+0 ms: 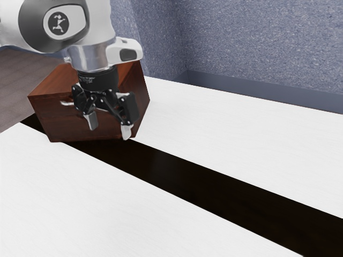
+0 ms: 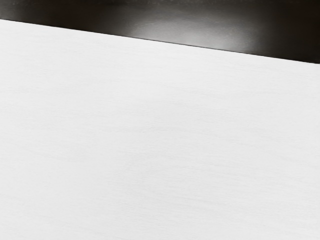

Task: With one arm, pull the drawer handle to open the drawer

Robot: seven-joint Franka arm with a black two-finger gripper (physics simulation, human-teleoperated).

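Observation:
A dark brown wooden drawer box [image 1: 56,115] stands on the table at the exterior view's left, largely behind my hand. A pale handle [image 1: 68,103] shows on its front face, left of the fingers. My black gripper [image 1: 110,125] hangs open in front of the box, above the table, with nothing between its silver-tipped fingers. The drawer front looks flush with the box. In the wrist view the white tabletop [image 2: 160,150] lies under the hand, with the black stripe [image 2: 200,25] along one edge.
A glossy black stripe [image 1: 214,187] runs diagonally across the white table [image 1: 241,134] from the box toward the exterior view's lower right. A blue-grey wall [image 1: 257,37] stands behind the table.

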